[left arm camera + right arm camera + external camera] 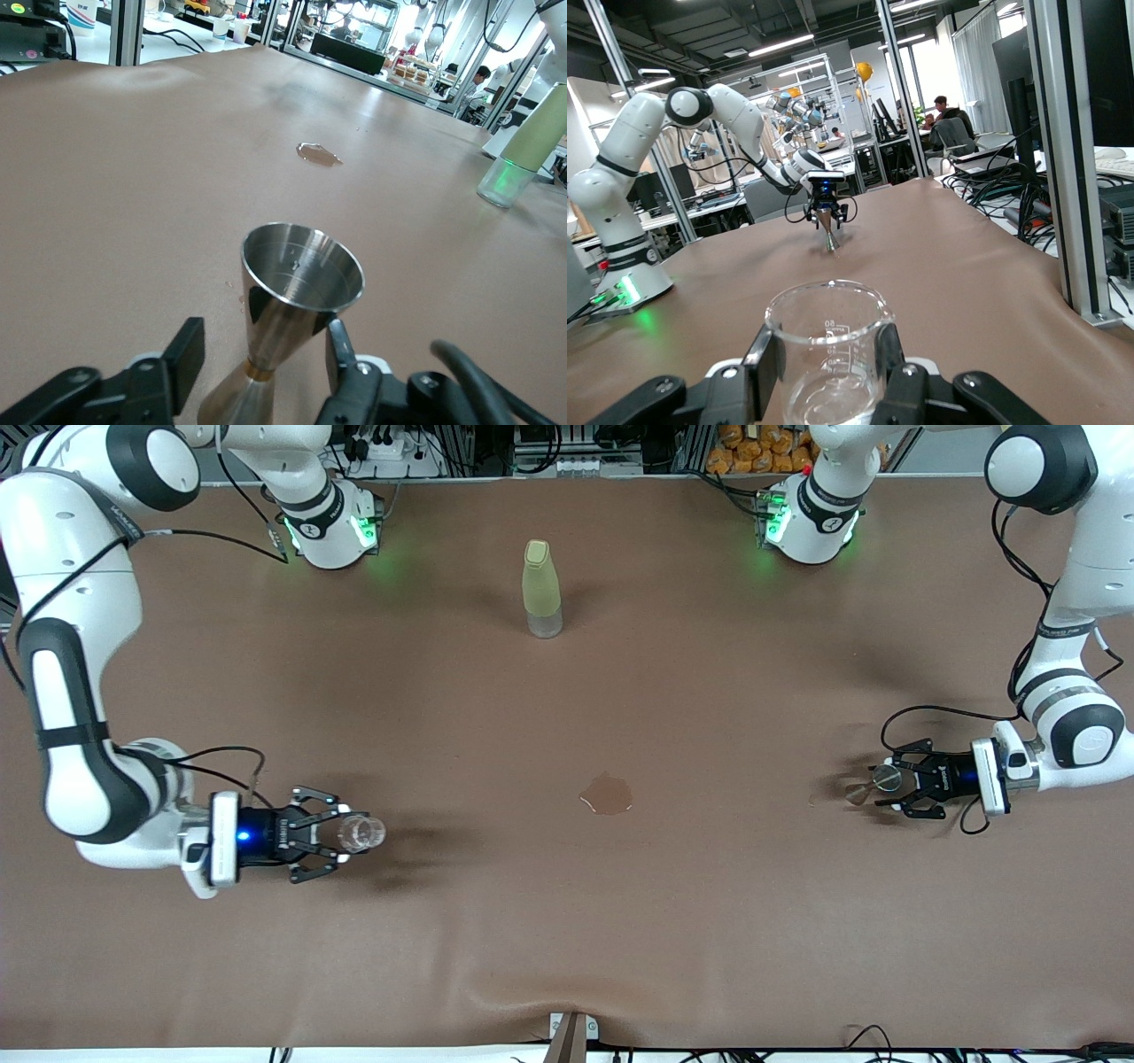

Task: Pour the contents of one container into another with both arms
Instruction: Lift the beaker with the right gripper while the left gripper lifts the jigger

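Observation:
The clear glass cup [361, 833] [828, 341] stands upright between the fingers of my right gripper [348, 833] [828, 363], which is shut on it well above the right arm's end of the table. A little clear liquid lies in its bottom. The steel jigger [886, 779] [301, 274] stands upright at the left arm's end, its round mouth empty. My left gripper [891, 782] [264, 354] straddles its waist, open: one finger [339, 350] touches the jigger's upper cone, the other finger [188, 347] stands clear of it. The right wrist view shows the jigger [830, 237] small in the distance.
A tall yellow-green bottle [542, 589] [523, 150] stands mid-table toward the robots' bases. A small puddle [608, 794] [319, 154] lies on the brown tabletop between the two grippers. A clamp [571, 1035] sits at the table's front edge.

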Available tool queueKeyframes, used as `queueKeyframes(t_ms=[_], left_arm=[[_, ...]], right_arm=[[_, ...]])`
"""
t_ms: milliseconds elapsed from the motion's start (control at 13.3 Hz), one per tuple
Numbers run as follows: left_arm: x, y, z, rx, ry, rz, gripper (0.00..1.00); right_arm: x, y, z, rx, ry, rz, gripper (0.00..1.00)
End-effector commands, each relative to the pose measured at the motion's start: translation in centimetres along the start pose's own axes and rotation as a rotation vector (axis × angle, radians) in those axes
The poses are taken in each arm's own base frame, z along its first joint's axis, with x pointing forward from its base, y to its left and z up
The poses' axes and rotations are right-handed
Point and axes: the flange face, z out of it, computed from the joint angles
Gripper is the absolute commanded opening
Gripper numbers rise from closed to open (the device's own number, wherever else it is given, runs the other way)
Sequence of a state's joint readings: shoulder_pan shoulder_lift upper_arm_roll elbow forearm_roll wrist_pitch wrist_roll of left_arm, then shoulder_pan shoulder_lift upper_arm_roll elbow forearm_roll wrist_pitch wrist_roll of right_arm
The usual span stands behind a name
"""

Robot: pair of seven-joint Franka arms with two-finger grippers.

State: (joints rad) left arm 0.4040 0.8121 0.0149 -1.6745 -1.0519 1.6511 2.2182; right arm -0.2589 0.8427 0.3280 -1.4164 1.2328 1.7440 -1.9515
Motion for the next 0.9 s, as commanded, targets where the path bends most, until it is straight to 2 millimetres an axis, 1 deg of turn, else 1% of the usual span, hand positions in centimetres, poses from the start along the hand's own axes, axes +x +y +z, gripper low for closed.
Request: queueKeyframes(t_ms=[0,75,150,225,300,450,600,675,750,825], left_arm=[[0.0,-0.4,0.6,0.021,0.007,0.007,0.54],[0.1,-0.4,0.8,0.022,0.008,0.007,0.54],[0.0,-0.4,0.8,0.024,0.009,0.006,0.54],[-0.1,-0.5,1.3,0.016,0.008,0.002,0.50],[-0.2,-0.5,1.4,0.017,0.008,0.002,0.42],[-0.2,-0.6,1.4,0.023,0.003,0.002,0.35],[-0.1,-0.6,1.2,0.025,0.000,0.006,0.23],[0.5,-0.7,1.5,0.021,-0.004,0.016,0.18],[1.1,-0.8,1.6,0.021,-0.007,0.024,0.10],[1.8,-1.0,1.7,0.019,-0.012,0.035,0.00]], right_arm=[[0.3,-0.8,1.9,-0.014,0.031,0.030,0.11],[0.0,-1.0,2.4,-0.014,0.036,0.040,0.10],[0.0,-1.5,3.3,0.000,0.041,0.045,0.10],[-0.2,-2.1,3.9,-0.004,0.043,0.058,0.10],[0.6,-2.9,4.6,-0.025,0.033,0.059,0.10],[2.7,-4.6,4.9,-0.084,-0.018,0.046,0.10],[3.0,-5.4,5.4,-0.085,-0.013,0.056,0.10],[3.1,-5.6,5.3,-0.084,-0.016,0.048,0.11],[2.8,-5.8,5.3,-0.079,-0.018,0.017,0.11],[2.1,-6.4,5.8,-0.071,-0.024,0.006,0.11]])
